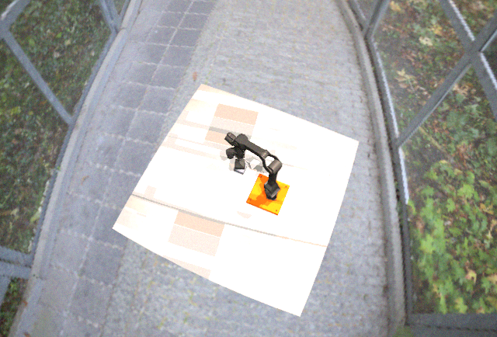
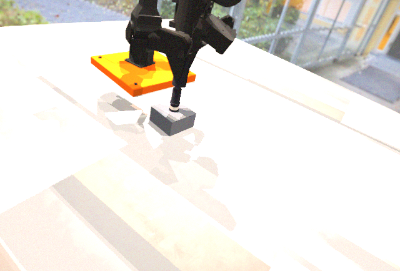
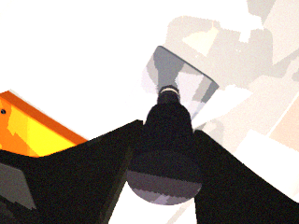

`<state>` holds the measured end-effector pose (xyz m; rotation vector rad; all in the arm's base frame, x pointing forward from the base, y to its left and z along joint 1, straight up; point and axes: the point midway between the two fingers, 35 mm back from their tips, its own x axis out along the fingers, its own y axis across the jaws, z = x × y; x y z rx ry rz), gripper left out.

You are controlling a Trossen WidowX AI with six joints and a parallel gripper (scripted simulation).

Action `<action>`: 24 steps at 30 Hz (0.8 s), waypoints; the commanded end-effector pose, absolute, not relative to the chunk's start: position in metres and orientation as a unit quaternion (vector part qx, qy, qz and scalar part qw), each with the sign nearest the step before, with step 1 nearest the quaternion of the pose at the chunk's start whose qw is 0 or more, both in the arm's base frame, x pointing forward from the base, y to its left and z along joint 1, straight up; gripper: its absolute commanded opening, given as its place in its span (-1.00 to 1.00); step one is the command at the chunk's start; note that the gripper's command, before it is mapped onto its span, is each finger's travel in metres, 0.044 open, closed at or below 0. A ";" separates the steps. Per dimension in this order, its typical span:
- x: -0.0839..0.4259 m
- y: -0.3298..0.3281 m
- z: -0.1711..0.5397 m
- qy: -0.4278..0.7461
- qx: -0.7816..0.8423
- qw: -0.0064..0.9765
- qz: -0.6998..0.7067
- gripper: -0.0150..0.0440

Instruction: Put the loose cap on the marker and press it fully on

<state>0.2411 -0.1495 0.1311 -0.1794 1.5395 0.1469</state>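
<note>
We counted one arm (image 2: pixel 180 10), one gripper (image 2: pixel 178 82), one cap (image 3: pixel 164 156), one marker (image 2: pixel 174 102), one block (image 2: pixel 172 119) and one orange plate (image 2: pixel 142 72) on the table (image 2: pixel 290 165). The gripper, matte black with two tapering fingers, was clenched on the cap, a dark cylinder with a rounded end in the wrist view. The cap stood directly over the marker, which was upright in the block; only a short dark section and a pale ring (image 2: pixel 174 108) of the marker showed below the fingertips. We could not tell whether the cap was seated fully. The block was a grey, flat-faced cuboid just beside the flat, square plate, which carried the arm's base (image 2: pixel 140 53). The table was pale and glossy, with faint tan and grey bands.
</note>
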 end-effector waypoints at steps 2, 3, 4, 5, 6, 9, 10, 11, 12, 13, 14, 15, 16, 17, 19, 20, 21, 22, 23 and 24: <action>0.240 -0.150 0.121 0.697 -0.082 0.709 0.068 -0.49; 0.240 -0.150 0.120 0.697 -0.082 0.709 0.068 -0.49; 0.240 -0.150 0.118 0.697 -0.082 0.709 0.068 -0.49; 0.240 -0.150 0.117 0.697 -0.082 0.709 0.068 -0.49; 0.240 -0.150 0.115 0.697 -0.082 0.709 0.068 -0.49; 0.240 -0.150 0.110 0.697 -0.082 0.709 0.068 -0.49; 0.240 -0.150 0.108 0.697 -0.082 0.709 0.068 -0.49; 0.240 -0.150 0.107 0.697 -0.082 0.709 0.068 -0.49; 0.240 -0.150 0.105 0.697 -0.082 0.709 0.068 -0.49; 0.240 -0.150 0.104 0.697 -0.082 0.709 0.068 -0.49; 0.240 -0.150 0.102 0.697 -0.082 0.709 0.068 -0.49; 0.240 -0.150 0.100 0.697 -0.082 0.709 0.068 -0.49; 0.240 -0.150 0.099 0.697 -0.082 0.709 0.068 -0.49; 0.240 -0.150 0.097 0.697 -0.082 0.709 0.068 -0.49; 0.240 -0.150 0.094 0.697 -0.082 0.709 0.068 -0.49; 0.240 -0.150 0.092 0.697 -0.082 0.709 0.068 -0.49; 0.240 -0.150 0.091 0.697 -0.082 0.709 0.068 -0.49; 0.240 -0.150 0.090 0.697 -0.082 0.709 0.068 -0.49; 0.240 -0.150 0.089 0.697 -0.082 0.709 0.068 -0.49; 0.240 -0.150 0.089 0.697 -0.082 0.709 0.068 -0.49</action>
